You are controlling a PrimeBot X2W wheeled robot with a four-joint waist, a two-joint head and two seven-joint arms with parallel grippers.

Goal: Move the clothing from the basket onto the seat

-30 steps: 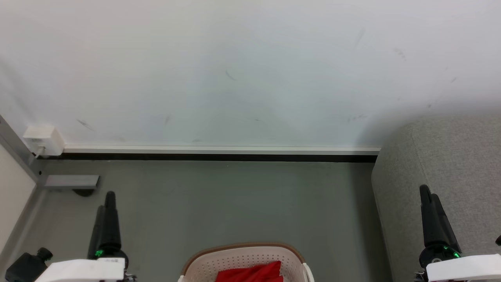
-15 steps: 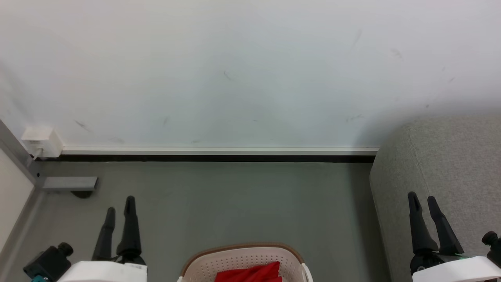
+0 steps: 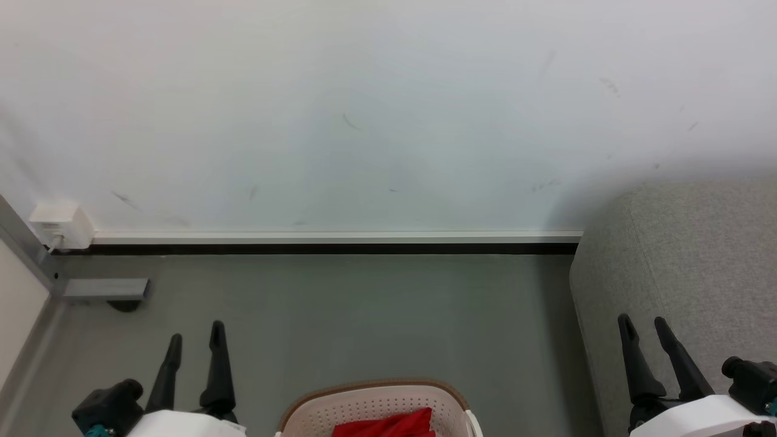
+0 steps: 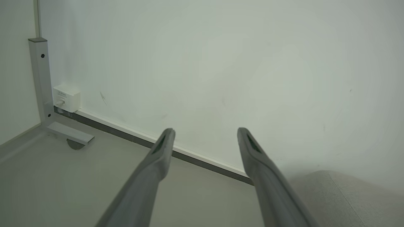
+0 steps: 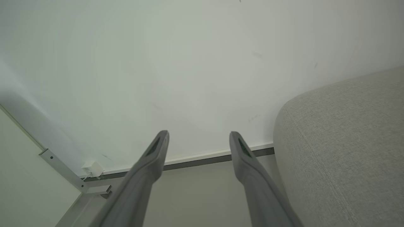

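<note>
The cream basket (image 3: 315, 413) with a brown rim pokes up at the bottom middle of the head view, red clothing (image 3: 388, 423) bunched inside it. The grey seat (image 3: 698, 255) fills the right side and also shows as the seat (image 5: 341, 148) and the seat (image 4: 334, 192) in the wrist views. My left gripper (image 3: 195, 332) hangs open over the floor left of the basket, also seen as the left gripper (image 4: 205, 130). My right gripper (image 3: 642, 325) stands open in front of the seat's rounded edge, seen too as the right gripper (image 5: 199, 134). Both hold nothing.
A white wall (image 3: 364, 109) with a dark skirting strip (image 3: 334, 247) closes the back. At far left stand a metal frame foot (image 3: 103, 290) and a small white box (image 3: 57, 218). Grey floor (image 3: 376, 315) lies between basket and wall.
Both grippers stayed open and have turned and dropped lower in the head view. The camera has shifted slightly, so the scene slid a little left.
</note>
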